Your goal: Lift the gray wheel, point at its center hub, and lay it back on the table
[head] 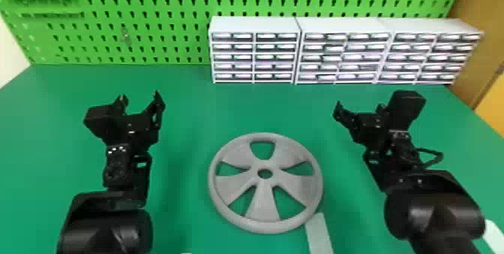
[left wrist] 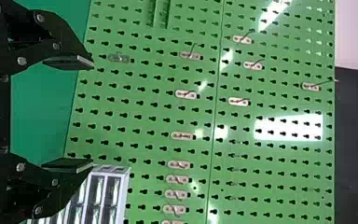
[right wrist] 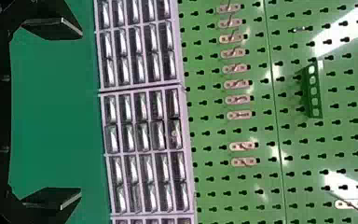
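Observation:
The gray wheel point(head: 264, 212) lies flat on the green table, its center hub point(head: 265, 164) facing up. To the left of the wheel and farther back, my left gripper point(head: 139, 101) is open above the table, holding nothing. My right gripper point(head: 360, 108) is open too, off to the wheel's right and farther back, apart from it. In the left wrist view, the left gripper point(left wrist: 93, 114) has its two fingers spread wide. The right wrist view likewise has the right gripper point(right wrist: 81, 114) with a wide gap between its fingers.
White drawer cabinets point(head: 255, 24) stand along the back, from the middle to the right. Behind them rises a green pegboard point(head: 168, 13) with small hooks. A pale flat strip point(head: 319, 236) lies by the wheel's lower right rim. The green table point(head: 183, 96) extends around the wheel.

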### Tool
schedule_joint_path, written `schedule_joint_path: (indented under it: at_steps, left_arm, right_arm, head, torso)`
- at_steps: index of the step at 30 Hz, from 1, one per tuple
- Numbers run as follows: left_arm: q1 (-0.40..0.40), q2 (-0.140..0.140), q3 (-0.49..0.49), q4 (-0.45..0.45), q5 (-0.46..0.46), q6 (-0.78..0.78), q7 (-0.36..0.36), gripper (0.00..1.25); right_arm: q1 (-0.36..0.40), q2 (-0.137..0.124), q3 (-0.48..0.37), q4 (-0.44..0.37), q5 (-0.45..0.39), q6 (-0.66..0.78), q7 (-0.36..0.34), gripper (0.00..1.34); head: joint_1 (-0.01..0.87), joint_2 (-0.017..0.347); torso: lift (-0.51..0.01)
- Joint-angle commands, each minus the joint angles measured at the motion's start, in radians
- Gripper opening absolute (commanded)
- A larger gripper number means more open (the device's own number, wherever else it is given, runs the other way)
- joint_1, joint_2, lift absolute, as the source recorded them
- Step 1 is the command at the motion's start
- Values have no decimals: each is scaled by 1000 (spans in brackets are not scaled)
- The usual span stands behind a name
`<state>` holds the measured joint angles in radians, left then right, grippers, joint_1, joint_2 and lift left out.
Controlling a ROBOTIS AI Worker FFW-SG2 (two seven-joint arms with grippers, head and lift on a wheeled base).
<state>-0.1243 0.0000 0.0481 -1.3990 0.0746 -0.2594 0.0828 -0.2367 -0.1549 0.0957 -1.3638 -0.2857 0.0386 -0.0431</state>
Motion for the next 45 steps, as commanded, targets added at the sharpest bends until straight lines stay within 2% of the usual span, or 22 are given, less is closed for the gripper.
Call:
schedule_joint_path:
  at_steps: [1, 6, 17, 27, 37, 45]
  left_arm:
    - [3, -3, -14, 0, -2, 0, 0, 746]
    - [-3, -3, -54, 0, 21, 25, 0, 744]
    - [9, -3, -108, 2, 37, 48, 0, 744]
    - [8, 3, -116, -9, 28, 48, 0, 744]
    - [11, 6, -119, -28, 10, 55, 0, 746]
    - [6, 5, -119, -29, 1, 55, 0, 746]
  right_arm:
    - [2, 6, -1, -5, 5, -2, 20, 1224]
    - [10, 17, -14, -21, 53, -29, 29, 1224]
    - [34, 35, -30, -21, 71, -65, 35, 1224]
    - [36, 32, -20, -21, 77, -82, 42, 1224]
    - [48, 40, -30, -21, 89, -97, 42, 1224]
    - [59, 34, -39, -26, 92, -97, 42, 1224]
  head:
    - [692, 48]
    - [692, 48]
    - [692, 48]
    - [692, 48]
    - [692, 48]
    - [692, 48]
  torso:
    - [-96]
    - [-96]
    - [-96]
    - [-96]
    - [-96]
    - [-96]
